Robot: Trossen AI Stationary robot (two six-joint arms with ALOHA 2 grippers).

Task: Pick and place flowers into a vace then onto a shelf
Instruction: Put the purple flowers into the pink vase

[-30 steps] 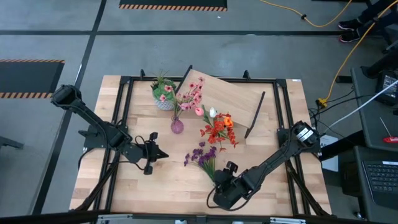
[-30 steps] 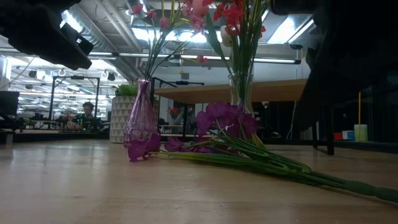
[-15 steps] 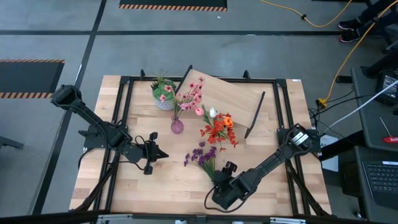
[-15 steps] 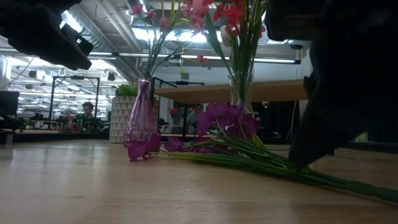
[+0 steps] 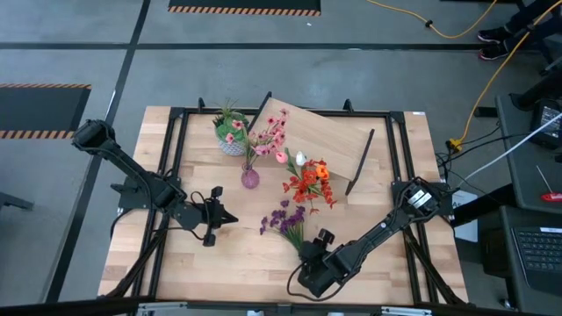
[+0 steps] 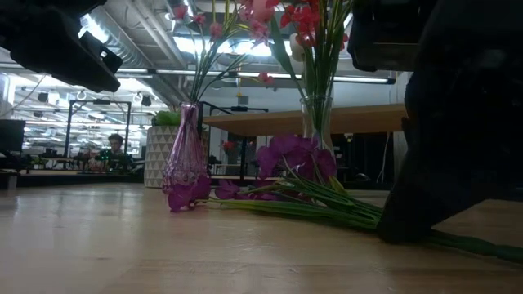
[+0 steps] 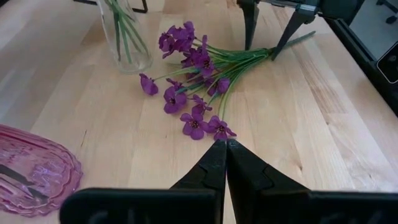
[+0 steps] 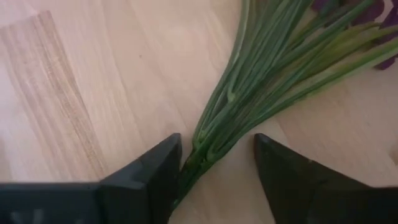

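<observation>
- I keep my left end effector (image 5: 230, 216) parked on the left half of the table (image 5: 176, 254), its fingers clenched on nothing. It points toward the flowers but sits well apart from them, so it does not crowd the other arm's approach.
- The white pot (image 5: 233, 145) with the spiky green plant stands at the back left. It is no part of the job, so I leave it there.
- Just right of it and nearer me stands the pink vase (image 5: 250, 178), already carrying the pink blossoms (image 5: 270, 133). I read that stem as placed.
- The shelf (image 5: 312, 140) sits at the back centre, skewed to the table edge and bare on top. Neither vase has gone up yet.
- Before the shelf stands the clear vase (image 7: 127, 37) holding red clusters and tulips (image 5: 307, 182), its stalks upright inside the glass.
- The purple bunch (image 5: 285, 219) lies flat on the table between the arms, blooms toward the vases, stalks trailing toward my right arm. That is the end I want.
- My right end effector (image 8: 214, 165) is down at the table over the stalk ends (image 8: 208, 146), fingers spread either side, one brushing the stalks. It is not grasping yet; I judge closing as the next move.
</observation>
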